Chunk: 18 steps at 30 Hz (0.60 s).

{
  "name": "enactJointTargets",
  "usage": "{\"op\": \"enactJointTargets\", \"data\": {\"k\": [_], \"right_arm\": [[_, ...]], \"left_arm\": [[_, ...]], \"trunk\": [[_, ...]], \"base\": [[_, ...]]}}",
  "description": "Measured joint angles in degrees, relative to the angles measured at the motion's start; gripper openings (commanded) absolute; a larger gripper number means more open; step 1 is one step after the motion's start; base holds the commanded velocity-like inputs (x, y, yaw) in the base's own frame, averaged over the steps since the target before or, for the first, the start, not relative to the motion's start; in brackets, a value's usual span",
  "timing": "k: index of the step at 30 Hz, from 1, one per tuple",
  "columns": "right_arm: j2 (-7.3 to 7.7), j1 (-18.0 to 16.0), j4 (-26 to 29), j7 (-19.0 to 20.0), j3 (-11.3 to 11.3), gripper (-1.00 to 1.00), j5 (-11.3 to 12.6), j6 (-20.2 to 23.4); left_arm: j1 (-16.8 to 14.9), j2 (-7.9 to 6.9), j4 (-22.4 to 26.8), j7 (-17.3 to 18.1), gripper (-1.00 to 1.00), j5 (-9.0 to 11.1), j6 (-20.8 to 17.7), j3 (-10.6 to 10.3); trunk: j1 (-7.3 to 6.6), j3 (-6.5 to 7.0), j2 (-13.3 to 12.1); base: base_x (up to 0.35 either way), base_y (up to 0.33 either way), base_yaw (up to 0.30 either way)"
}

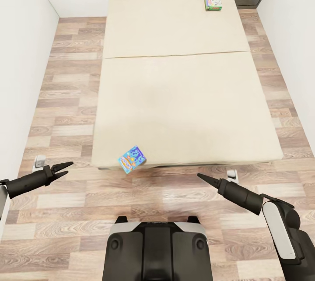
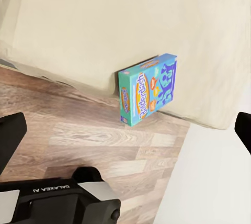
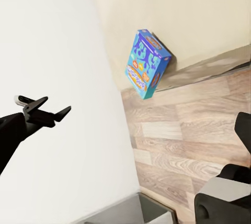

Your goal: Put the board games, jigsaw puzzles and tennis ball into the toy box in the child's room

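While the robot stands at the foot of the bed (image 1: 183, 97), both arms are out low over the wood floor (image 1: 65, 97), nothing carried yet.

Left hand (image 1: 64, 168): lower left of the head view, fingers wide open, holding nothing, well apart from any box.

Right hand (image 1: 202, 177): lower right, fingers drawn to a narrow point as far as the head view tells, and bare.

Blue board game (image 1: 132, 159): lower centre, right at the bed's near edge, closer to the left hand. The left wrist view has it (image 2: 149, 89) lying on top of the mattress, with one corner sticking out over the floor.

Its lie: flat, printed face up, long axis running diagonally in the head view, from lower left up to upper right.

White-blue board game (image 1: 213, 0): upper right, lying flat on the mattress at the far end, long axis running away from the robot.

Step in hand, as I judge it: the near blue box goes first.

How to do it well: keep the left hand wide open, come in across the short side and pinch the thin edges.

Watch out: a nudge could tip it off onto the floor.
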<state>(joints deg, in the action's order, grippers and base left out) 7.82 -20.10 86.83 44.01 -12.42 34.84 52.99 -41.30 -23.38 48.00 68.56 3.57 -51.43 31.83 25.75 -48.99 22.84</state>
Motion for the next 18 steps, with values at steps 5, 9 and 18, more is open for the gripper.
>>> {"op": "enactJointTargets", "data": {"k": [5,9,18], "right_arm": [[0.0,0.0,0.0,0.05,0.0,1.0,0.02,-0.36],[0.01,0.0,0.0,0.06,0.0,1.0,0.02,-0.42],[0.01,0.0,0.0,0.04,0.0,1.0,-0.02,-0.44]], "left_arm": [[0.01,0.0,0.0,-0.01,1.0,0.0,0.03,-0.03],[0.01,0.02,0.0,-0.01,1.0,0.0,0.04,-0.04],[0.08,0.01,0.0,-0.01,1.0,0.0,0.14,-0.05]], "trunk": [[0.0,0.47,0.0],[0.0,0.85,0.0],[0.0,1.7,0.0]], "base": [[0.0,0.001,0.0],[0.0,0.005,0.0],[0.0,0.057,0.0]]}}
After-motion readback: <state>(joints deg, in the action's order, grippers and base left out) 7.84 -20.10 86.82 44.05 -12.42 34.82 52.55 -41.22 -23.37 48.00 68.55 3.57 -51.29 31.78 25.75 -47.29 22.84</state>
